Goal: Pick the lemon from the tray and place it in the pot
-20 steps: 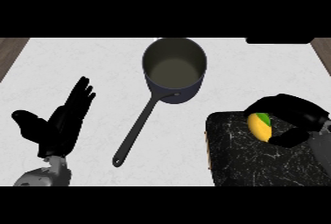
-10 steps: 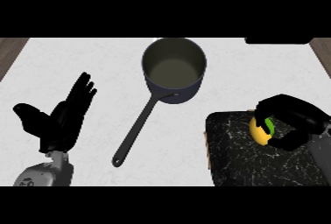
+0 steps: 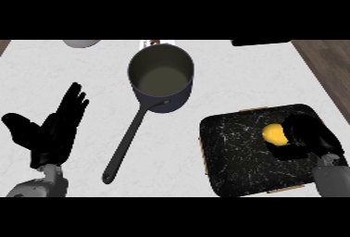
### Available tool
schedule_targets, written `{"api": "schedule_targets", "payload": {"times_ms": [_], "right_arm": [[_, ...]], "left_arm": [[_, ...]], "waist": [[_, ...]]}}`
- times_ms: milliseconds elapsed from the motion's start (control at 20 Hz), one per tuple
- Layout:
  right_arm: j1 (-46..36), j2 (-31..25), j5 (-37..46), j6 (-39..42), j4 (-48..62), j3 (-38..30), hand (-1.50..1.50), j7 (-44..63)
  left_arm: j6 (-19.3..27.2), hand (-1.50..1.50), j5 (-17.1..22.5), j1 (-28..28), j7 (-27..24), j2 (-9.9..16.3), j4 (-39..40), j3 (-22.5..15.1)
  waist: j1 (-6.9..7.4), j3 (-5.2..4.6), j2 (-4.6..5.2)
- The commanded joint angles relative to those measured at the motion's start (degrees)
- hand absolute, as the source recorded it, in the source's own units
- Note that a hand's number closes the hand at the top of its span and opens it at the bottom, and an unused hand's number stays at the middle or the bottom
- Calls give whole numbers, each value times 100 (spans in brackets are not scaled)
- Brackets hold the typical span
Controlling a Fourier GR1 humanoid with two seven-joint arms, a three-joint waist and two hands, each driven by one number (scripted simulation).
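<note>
Black fingers of the right hand (image 3: 309, 137) curl around the right side of the lemon (image 3: 273, 134), which sits on the dark marbled tray (image 3: 232, 157). The lemon's left face shows yellow; its right portion is hidden behind the hand. Contact appears to run along the lemon's right flank, though whether the thumb closes underneath cannot be seen.

Compared with half a second ago, the hand covers more of the fruit, and the green patch seen on the lemon then is out of sight, which suggests the fruit has turned slightly under the closing fingers. The lemon is not yet lifted; it lies on the right-centre part of the tray. In judgement, the grasp is nearly complete and the lift is the next stage.

The pot (image 3: 161, 76) stands up and to the left of the tray, well apart from the lemon, mouth open and empty, its long handle (image 3: 126, 143) angled down and left.

The left hand (image 3: 51, 129) rests open, fingers straight, at the left of the view.
</note>
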Motion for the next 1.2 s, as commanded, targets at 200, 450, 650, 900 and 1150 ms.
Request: {"api": "schedule_targets", "payload": {"times_ms": [200,450,650,900,1150], "right_arm": [[350,1044,1023,-1176,-1095,-153,150,2606],[72,1732,1875,-1444,-2199,569,150,3845],[-359,1751,2710,-1382,-3052,1299,150,4755],[-1457,1759,3470,-716,-3692,2472,150,6087],[-2402,1761,3778,-78,-3655,3327,150,7538]], "left_arm": [[39,0,6,132,50,65,-45,112],[-1,0,-4,137,21,6,33,14],[-82,0,14,129,30,23,-69,-55],[-204,0,44,-142,54,-9,11,-199],[-228,0,-21,-147,12,-111,3,-383]], "waist": [[-139,34,-91],[112,41,-26],[346,45,-63],[623,68,47],[893,96,119]]}}
